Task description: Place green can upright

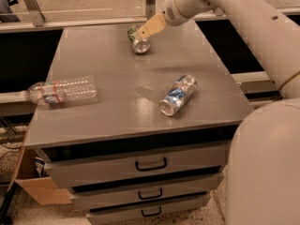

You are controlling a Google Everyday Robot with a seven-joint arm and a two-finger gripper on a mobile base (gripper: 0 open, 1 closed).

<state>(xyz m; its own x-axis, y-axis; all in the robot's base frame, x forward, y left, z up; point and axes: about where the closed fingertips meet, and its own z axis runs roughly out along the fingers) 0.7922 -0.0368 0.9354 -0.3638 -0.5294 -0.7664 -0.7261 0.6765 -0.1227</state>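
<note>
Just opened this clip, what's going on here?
A one-armed robot is reaching across a grey cabinet top. Its hand is near the far edge, just above the green can, which lies on its side. Whether the hand touches the can cannot be told. A blue-and-silver can lies on its side nearer the front. A clear plastic bottle lies at the left edge, its cap end sticking out past it. The green can is not yet upright.
</note>
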